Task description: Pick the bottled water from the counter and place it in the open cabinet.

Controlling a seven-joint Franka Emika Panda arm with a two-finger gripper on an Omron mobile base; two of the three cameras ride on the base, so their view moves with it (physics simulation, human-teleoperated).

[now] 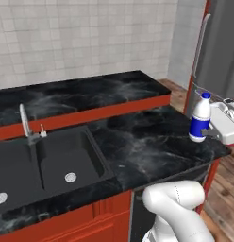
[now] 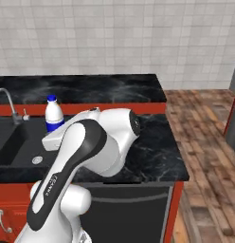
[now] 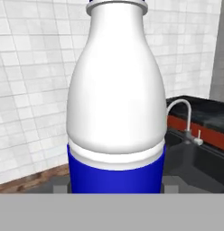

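The bottled water (image 1: 200,118) is white with a blue cap and a blue label band, and it is held upright in the air by my gripper. My gripper (image 1: 207,133) reaches in from the right and is shut on the label band. In the right base view the bottle (image 2: 53,114) shows behind my arm, its base hidden. In the hand view the bottle (image 3: 116,103) sits close between the fingertips (image 3: 59,184). It does not touch the counter. The open cabinet is out of view.
A black double sink (image 1: 67,165) with a chrome faucet (image 1: 25,120) lies left of the bottle. A raised back counter ledge (image 1: 90,92) runs along the tiled wall. A tall grey appliance (image 1: 220,47) with a long handle stands to the right. Wooden floor (image 2: 204,123) lies beyond the counter end.
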